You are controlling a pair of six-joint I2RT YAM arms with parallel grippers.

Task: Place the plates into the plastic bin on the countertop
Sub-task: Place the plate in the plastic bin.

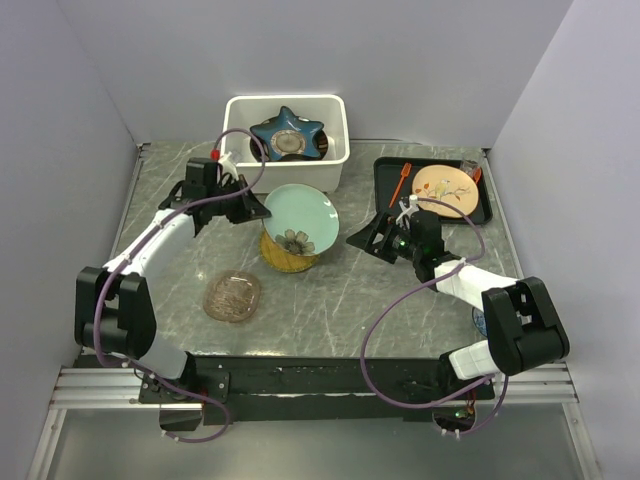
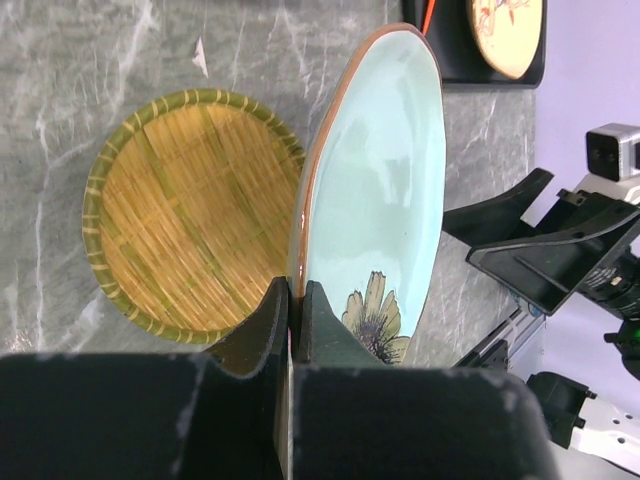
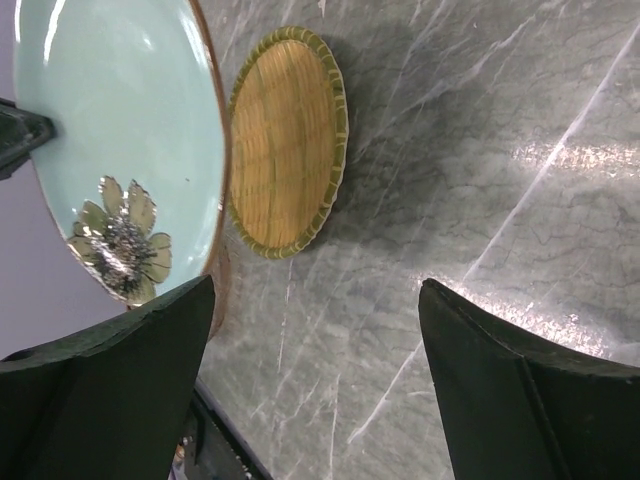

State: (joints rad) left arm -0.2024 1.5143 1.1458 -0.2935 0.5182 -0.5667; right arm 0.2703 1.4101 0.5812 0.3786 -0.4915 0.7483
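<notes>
Two arms (image 1: 165, 235) (image 1: 470, 285), one white bin (image 1: 240, 110), one black tray (image 1: 385, 180). Plates include: star (image 1: 288, 135), pale green (image 1: 300, 218), woven (image 1: 285, 258), amber glass (image 1: 232, 296), tan (image 1: 443, 190).

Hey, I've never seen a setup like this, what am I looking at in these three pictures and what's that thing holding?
These are two robot arms bolted to the near edge of a marble-look table. One picture looks down from above; the other two come from small cameras on each wrist.

The left claw is shut on the rim of a pale green flowered plate, held up above a woven bamboo plate. The right claw is open and holds nothing.

At the back stands the white plastic bin, already holding a blue star-shaped plate. An amber glass plate lies near the left arm. On the right, a black tray carries a tan round plate.
</notes>
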